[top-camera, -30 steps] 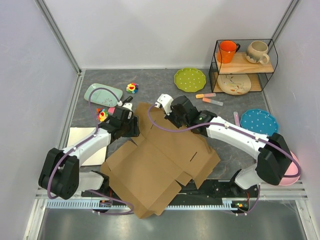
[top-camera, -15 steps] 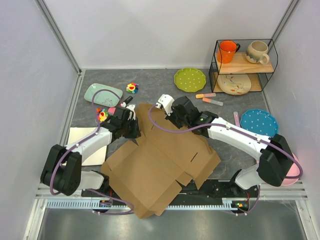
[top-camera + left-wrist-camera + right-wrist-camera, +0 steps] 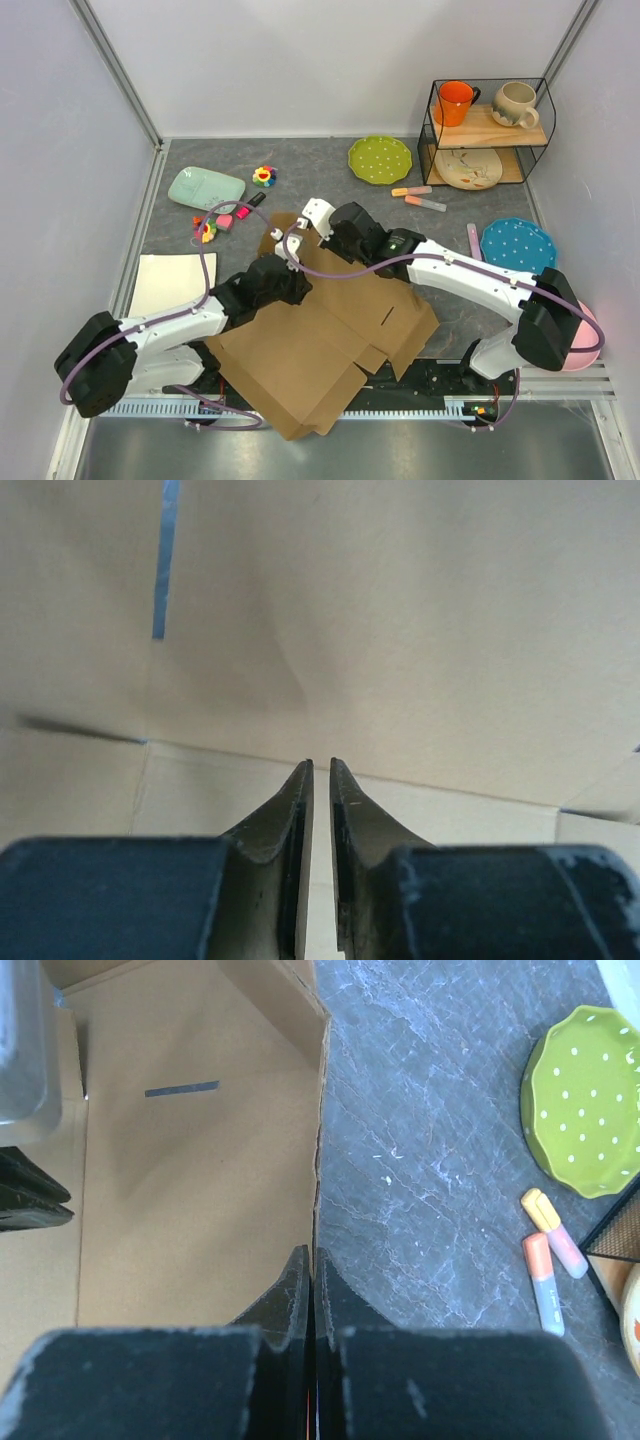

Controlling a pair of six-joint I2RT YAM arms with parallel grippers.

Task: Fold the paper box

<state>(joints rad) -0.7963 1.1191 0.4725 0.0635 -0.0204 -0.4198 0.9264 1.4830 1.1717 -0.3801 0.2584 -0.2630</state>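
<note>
The paper box (image 3: 330, 330) is a brown die-cut cardboard sheet lying mostly flat mid-table, its near corner hanging over the front rail. My right gripper (image 3: 322, 238) is shut on the right edge of the box's far panel (image 3: 200, 1160), and the jaws (image 3: 313, 1252) pinch that edge. My left gripper (image 3: 290, 272) hovers over the box's middle, pointing at bare cardboard (image 3: 400, 630). The left gripper (image 3: 321, 765) holds its jaws a thin slit apart with nothing between them. Its dark fingertips (image 3: 30, 1195) show at the left of the right wrist view.
A green dotted plate (image 3: 380, 158) and two highlighters (image 3: 418, 197) lie behind the box. A wire shelf (image 3: 487, 125) with mugs stands back right, a blue plate (image 3: 518, 243) in front of it. A mint tray (image 3: 206, 187), small toys (image 3: 264, 176) and a white board (image 3: 165, 283) are on the left.
My left arm swung right from the box's left flap onto its middle, and its jaws closed to a slit. The right gripper shifted slightly left, still pinching the edge.
</note>
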